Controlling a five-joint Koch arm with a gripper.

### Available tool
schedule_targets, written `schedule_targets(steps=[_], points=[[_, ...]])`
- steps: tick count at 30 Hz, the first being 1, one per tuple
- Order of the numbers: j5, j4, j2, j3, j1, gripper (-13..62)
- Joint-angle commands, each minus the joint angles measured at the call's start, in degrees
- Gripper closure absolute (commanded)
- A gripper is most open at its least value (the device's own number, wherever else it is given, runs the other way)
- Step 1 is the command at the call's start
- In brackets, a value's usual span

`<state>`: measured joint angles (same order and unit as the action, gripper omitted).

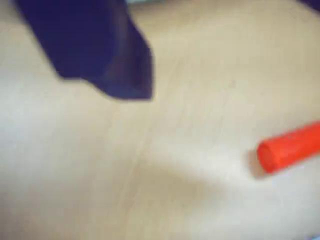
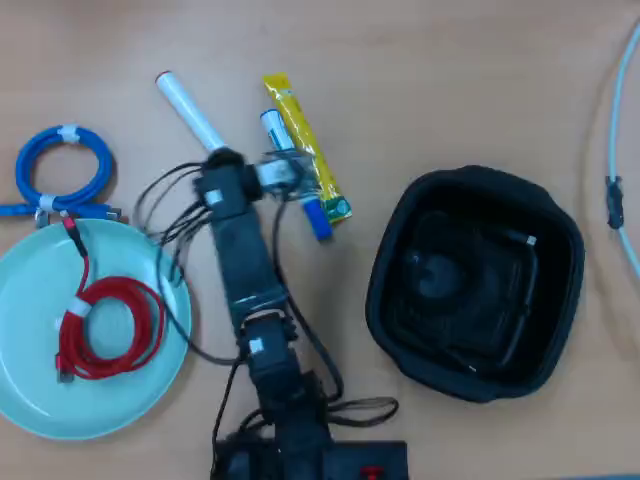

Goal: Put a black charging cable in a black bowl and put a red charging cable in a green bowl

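In the wrist view the picture is blurred. A dark blue part of the pincer point(image 1: 107, 55) comes in from the top left, above the pale wooden table point(image 1: 165, 190). A second dark tip shows at the top right corner, so the pincer is open, and nothing is seen in it. At the right edge lies the red cap point(image 1: 290, 147) of a marker, flat on the wood.

In the overhead view the arm point(image 2: 245, 265) reaches from the bottom edge up to the middle of the table point(image 2: 430, 90). Its wrist is blurred, and the pincer point(image 2: 285, 172) is just left of a blue-and-white marker point(image 2: 295, 180) and a yellow packet point(image 2: 305, 145); its state is not clear here. A white marker point(image 2: 190, 110) with a red cap lies just left of the wrist.

The red cable point(image 2: 105, 330) lies coiled inside the green bowl point(image 2: 40, 400) at the lower left. A blue cable point(image 2: 60, 170) sits coiled on the table just above this bowl. The black bowl point(image 2: 475, 280) stands at the right, well apart from the arm. Inside it a dark cable point(image 2: 500, 340) with a small pale plug is faintly visible against the black walls.
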<state>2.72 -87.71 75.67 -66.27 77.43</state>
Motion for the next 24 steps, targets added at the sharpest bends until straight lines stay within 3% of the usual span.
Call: schedule_targets(steps=[1, 5, 15, 24], points=[[2.8, 4.7, 0.4, -2.0, 4.0, -5.8], [2.6, 17.9, 1.8, -19.0, 8.8, -5.7], [2.2, 61.6, 31.6, -63.5, 13.0, -5.7], [0.0, 102.1, 35.9, -94.7, 17.6, -5.7]])
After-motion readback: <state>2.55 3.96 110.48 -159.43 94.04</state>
